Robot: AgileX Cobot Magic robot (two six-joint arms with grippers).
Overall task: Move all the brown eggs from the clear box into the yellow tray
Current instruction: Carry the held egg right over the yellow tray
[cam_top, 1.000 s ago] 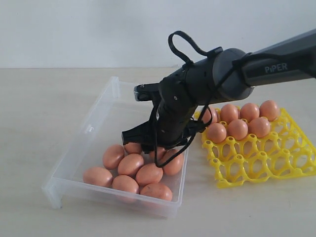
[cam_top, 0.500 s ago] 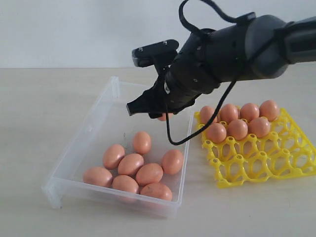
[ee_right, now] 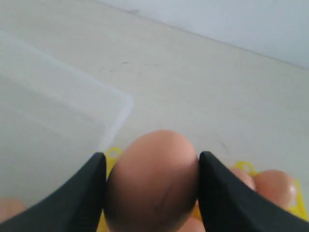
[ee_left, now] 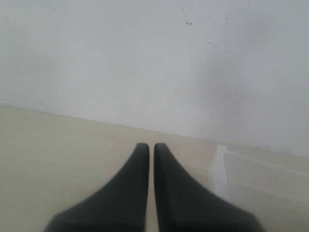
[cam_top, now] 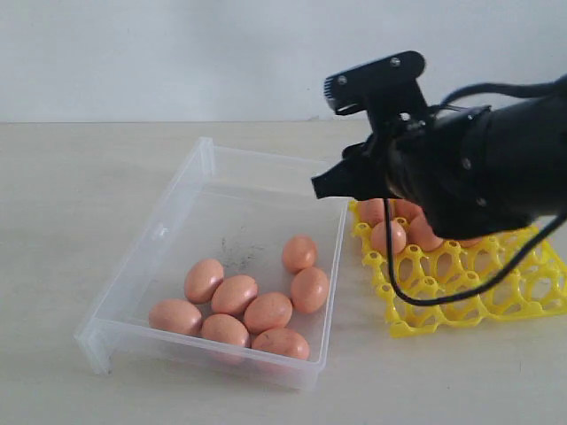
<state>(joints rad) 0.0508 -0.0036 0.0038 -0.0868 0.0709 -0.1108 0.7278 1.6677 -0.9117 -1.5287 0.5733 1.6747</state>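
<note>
So, right gripper [ee_right: 151,164] is clamped on one egg [ee_right: 152,186], held above the edge of the yellow tray [cam_top: 469,301]; eight other brown eggs [cam_top: 235,295] sit in the clear box [cam_top: 177,190]; left gripper [ee_left: 150,150] is pinched closed on nothing, off beside the box; risk imo: smooth shell slips out, or it knocks eggs already seated and cracks.

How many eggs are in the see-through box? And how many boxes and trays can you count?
Clear box: 1
Yellow tray: 1
Eggs lying in the box: 8
Egg in the right hand: 1
Total: 11
The tray's eggs are partly hidden by the arm, so they are not counted.
</note>
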